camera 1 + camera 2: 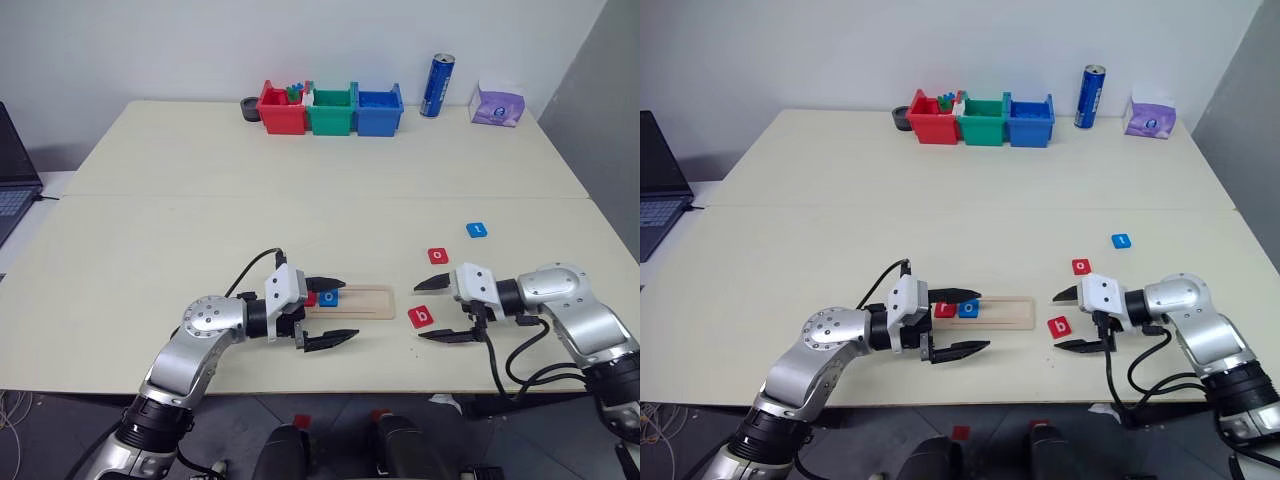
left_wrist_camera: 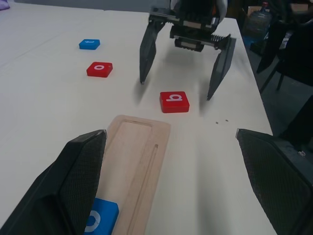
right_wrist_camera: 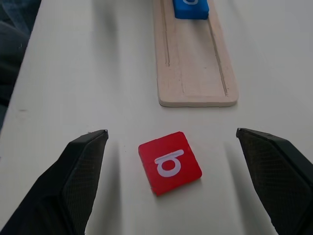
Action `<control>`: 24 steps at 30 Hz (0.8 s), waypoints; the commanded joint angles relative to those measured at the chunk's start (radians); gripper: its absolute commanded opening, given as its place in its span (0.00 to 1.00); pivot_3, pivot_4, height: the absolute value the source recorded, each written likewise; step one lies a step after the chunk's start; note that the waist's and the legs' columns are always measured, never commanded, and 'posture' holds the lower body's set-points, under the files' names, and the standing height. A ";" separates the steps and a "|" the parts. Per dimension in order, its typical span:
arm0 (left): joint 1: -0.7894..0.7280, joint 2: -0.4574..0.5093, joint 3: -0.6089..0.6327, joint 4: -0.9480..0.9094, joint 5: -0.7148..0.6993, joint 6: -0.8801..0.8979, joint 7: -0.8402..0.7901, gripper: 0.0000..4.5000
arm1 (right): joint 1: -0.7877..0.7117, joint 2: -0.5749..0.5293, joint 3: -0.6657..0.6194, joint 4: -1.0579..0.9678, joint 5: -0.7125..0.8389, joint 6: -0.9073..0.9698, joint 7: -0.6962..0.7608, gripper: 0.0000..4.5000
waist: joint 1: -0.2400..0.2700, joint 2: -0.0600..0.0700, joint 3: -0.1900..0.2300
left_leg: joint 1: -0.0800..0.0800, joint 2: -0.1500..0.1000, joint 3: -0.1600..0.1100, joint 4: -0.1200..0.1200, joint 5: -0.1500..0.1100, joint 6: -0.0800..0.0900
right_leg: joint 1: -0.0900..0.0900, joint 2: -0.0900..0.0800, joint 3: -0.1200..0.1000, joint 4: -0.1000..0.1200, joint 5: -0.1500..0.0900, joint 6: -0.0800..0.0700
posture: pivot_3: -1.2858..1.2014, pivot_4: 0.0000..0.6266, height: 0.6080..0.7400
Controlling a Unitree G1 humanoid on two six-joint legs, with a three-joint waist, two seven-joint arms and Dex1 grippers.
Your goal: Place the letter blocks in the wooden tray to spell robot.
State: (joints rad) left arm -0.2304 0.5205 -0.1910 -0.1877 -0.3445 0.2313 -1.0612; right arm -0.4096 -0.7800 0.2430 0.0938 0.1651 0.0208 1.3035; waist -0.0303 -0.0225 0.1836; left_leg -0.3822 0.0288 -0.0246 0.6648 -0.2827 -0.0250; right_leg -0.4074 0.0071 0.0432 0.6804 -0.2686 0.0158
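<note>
Right end effector open astride red "b" block.

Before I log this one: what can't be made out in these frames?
- Red tile in the wooden tray: its letter is too small in the eye views, partly behind the left pincer.
- Red bin: contents too small to identify.
- Blue o tile: cut off by the left wrist view's edge and a finger.

Pale wooden tray on a cream bench. Letter blocks with white letters: red r, blue o, red b, red o, blue t. Black fingers.
</note>
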 commanded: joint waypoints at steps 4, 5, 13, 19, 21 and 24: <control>0.001 0.001 -0.003 -0.022 -0.008 -0.022 -0.017 1.00 | -0.032 0.017 0.014 0.080 -0.037 -0.089 0.031 0.99 | 0.003 0.000 0.000 | 0.000 0.000 0.000 0.000 0.000 0.000 | 0.000 -0.002 0.000 0.000 0.000 0.000 | 0.52 0.24 1.00; 0.002 0.003 -0.002 -0.019 -0.007 -0.025 -0.019 1.00 | -0.034 0.020 0.015 0.091 -0.041 -0.097 0.032 0.99 | 0.003 0.000 0.000 | 0.000 0.000 0.000 0.000 0.000 0.000 | 0.000 -0.002 0.000 0.000 0.000 0.000 | 0.52 0.24 1.00; 0.010 0.001 -0.008 -0.024 -0.001 -0.032 -0.023 1.00 | -0.038 0.020 0.012 0.188 -0.075 -0.169 0.040 0.46 | 0.002 0.000 0.000 | 0.001 0.000 0.000 0.001 0.000 0.000 | 0.001 -0.003 0.000 0.000 0.000 0.000 | 0.52 0.24 1.00; 0.001 0.000 -0.010 -0.016 -0.001 -0.036 -0.030 1.00 | -0.033 0.021 0.004 0.169 -0.063 -0.155 0.039 0.33 | 0.002 0.000 0.000 | 0.002 0.000 -0.001 0.001 0.000 0.000 | 0.003 -0.003 0.000 0.000 0.000 0.000 | 0.52 0.24 1.00; -0.001 0.006 -0.004 -0.013 -0.005 -0.040 -0.039 1.00 | -0.032 0.017 -0.002 0.145 -0.054 -0.138 0.040 0.33 | 0.002 0.000 0.000 | 0.002 0.000 -0.001 0.002 0.000 0.000 | 0.003 -0.003 0.000 0.000 0.000 0.000 | 0.52 0.24 1.00; -0.003 0.038 0.020 -0.003 -0.011 -0.045 -0.068 1.00 | -0.040 0.015 -0.017 0.068 -0.017 -0.070 0.044 0.33 | 0.002 0.000 0.000 | 0.001 0.000 -0.001 0.001 0.000 0.000 | 0.002 -0.003 0.000 0.001 0.000 0.000 | 0.52 0.24 1.00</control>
State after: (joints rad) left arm -0.2212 0.5436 -0.1917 -0.1854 -0.3446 0.2070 -1.1124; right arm -0.4425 -0.7563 0.2565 0.2176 0.1197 -0.0755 1.3453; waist -0.0280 -0.0224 0.1835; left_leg -0.3808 0.0289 -0.0258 0.6663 -0.2827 -0.0250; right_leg -0.4050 0.0046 0.0431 0.6811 -0.2683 0.0158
